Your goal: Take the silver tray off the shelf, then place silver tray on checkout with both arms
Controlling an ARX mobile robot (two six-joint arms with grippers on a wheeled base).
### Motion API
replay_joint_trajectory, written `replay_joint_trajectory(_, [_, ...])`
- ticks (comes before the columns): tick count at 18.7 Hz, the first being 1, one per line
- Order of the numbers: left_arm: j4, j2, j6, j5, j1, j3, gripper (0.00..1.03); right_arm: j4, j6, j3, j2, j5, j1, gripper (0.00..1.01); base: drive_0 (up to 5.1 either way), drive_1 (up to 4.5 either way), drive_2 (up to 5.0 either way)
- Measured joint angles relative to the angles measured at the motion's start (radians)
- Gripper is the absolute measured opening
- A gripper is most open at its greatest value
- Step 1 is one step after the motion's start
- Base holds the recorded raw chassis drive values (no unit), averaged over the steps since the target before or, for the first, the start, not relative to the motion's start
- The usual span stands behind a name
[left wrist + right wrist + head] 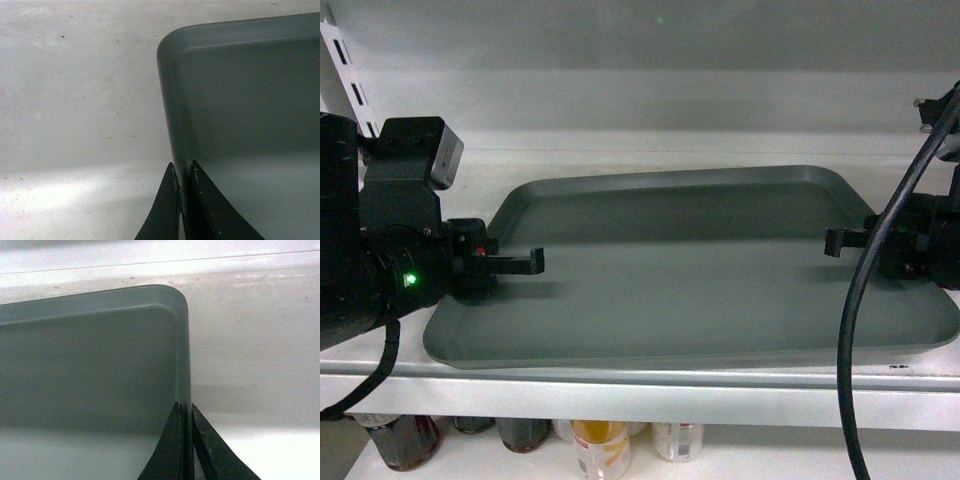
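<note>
now the tray (690, 270) lies flat on the shelf (650, 385), its front edge near the shelf lip, and each arm has taken a short side. the left gripper (525, 263) has its fingers (165, 210) clenched on the left rim, one finger outside and one inside, as the left wrist view shows; the right gripper (840, 243) grasps the right rim the same way, its fingers (172, 447) pinching the thin wall. both grips sit about midway along their sides, roughly level with each other. judging from this, the lift off the shelf is the step in hand. to do it well, both arms should rise together and by the same amount, so the tray stays level and neither rim twists out of the thin pinch. a small lift first, then a straight pull back toward the robot, keeping the spacing between the arms fixed; squeezing inward or spreading could bend the tray or strip a grip. bottles (595, 445) stand on the shelf below.
</note>
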Motion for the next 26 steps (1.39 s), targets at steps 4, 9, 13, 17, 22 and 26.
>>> replay_joint_trajectory(4, [-0.043,-0.091,0.001,-0.002,-0.008,-0.012,0.04,-0.008,-0.012,-0.019,-0.077,-0.008,-0.011,0.03,0.0,0.0,0.0])
replay_joint_trajectory(9, [-0.108,-0.23,0.023,-0.01,-0.022,-0.008,0.04,-0.074,-0.008,-0.024,-0.186,-0.022,-0.027,0.03,0.0,0.0,0.0])
replay_joint_trajectory(13, [-0.176,-0.279,0.037,-0.014,-0.037,0.002,0.04,-0.151,-0.006,-0.025,-0.24,-0.021,-0.026,0.03,0.0,0.0,0.0])
replay_joint_trajectory(17, [-0.25,-0.326,0.049,-0.015,-0.052,0.013,0.04,-0.26,-0.001,-0.022,-0.275,-0.006,-0.026,0.03,0.0,0.0,0.0])
replay_joint_trajectory(22, [-0.337,-0.335,0.057,-0.02,-0.052,0.027,0.04,-0.386,0.005,0.009,-0.287,-0.003,-0.019,0.03,0.0,0.0,0.0])
replay_joint_trajectory(26, [-0.351,-0.333,0.053,-0.019,-0.051,0.026,0.04,-0.402,0.014,0.009,-0.287,-0.005,-0.018,0.03,0.0,0.0,0.0])
